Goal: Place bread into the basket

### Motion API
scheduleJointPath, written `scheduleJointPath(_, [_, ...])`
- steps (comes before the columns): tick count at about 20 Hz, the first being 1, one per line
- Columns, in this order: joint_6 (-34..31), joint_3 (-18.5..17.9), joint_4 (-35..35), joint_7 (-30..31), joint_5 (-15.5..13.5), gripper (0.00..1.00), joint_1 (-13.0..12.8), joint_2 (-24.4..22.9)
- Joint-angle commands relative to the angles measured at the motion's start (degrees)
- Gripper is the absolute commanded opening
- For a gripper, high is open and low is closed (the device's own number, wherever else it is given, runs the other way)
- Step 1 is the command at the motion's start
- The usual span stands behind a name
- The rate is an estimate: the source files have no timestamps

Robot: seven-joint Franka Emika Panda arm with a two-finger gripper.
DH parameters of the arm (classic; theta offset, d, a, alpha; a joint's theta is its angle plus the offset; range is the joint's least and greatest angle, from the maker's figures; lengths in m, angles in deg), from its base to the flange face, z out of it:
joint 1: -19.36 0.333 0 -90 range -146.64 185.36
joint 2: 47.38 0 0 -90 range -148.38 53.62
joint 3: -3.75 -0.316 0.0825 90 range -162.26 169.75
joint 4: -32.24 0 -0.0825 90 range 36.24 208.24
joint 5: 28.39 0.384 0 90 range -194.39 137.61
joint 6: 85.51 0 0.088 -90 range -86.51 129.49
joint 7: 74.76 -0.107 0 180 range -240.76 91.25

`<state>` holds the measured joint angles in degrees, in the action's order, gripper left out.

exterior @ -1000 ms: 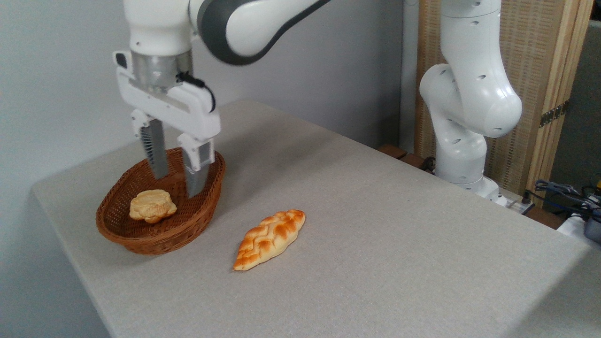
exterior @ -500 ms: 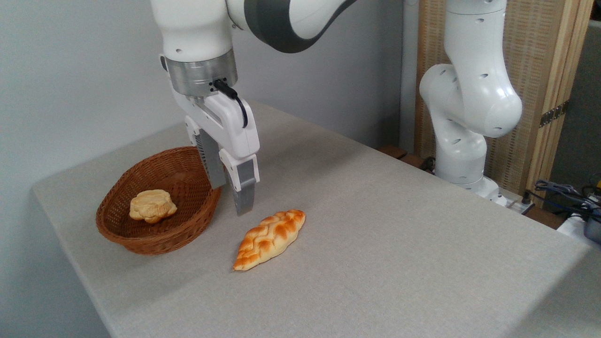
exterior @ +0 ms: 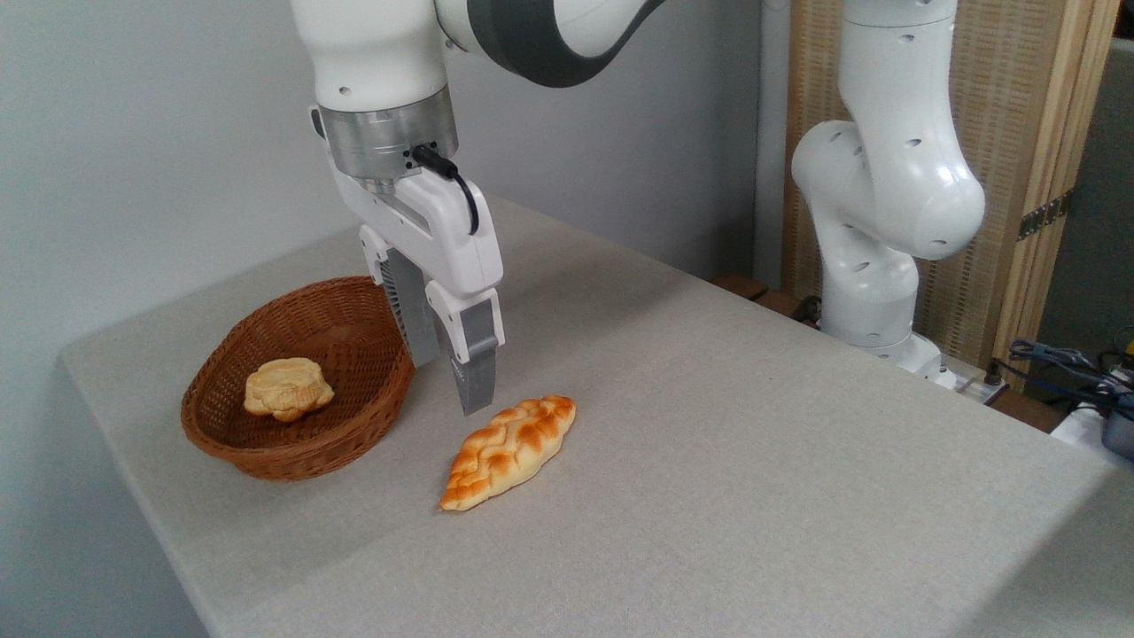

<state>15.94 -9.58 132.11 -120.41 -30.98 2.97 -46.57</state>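
You have the bread [exterior: 288,388] lying inside the basket [exterior: 232,443] at the left of the frame, resting on its woven floor toward the near side; the basket sits on the grey tabletop [exterior: 709,461]; your tool [exterior: 452,381] hangs just right of the basket's rim, pointing down, fingers apart with nothing between them, tips above the tabletop; a braided loaf [exterior: 508,450] lies at centre frame, just below and right of the tool, clear of the basket; the arm's base [exterior: 873,301] stands at upper right.
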Motion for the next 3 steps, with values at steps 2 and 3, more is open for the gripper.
scheduleJointPath(2, [-0.12,-0.12,0.5,5.74,0.57,1.0,-0.57,-0.9])
scheduleJointPath(3, [-0.03,-0.03,0.5,6.19,0.48,1.0,-0.57,-0.73])
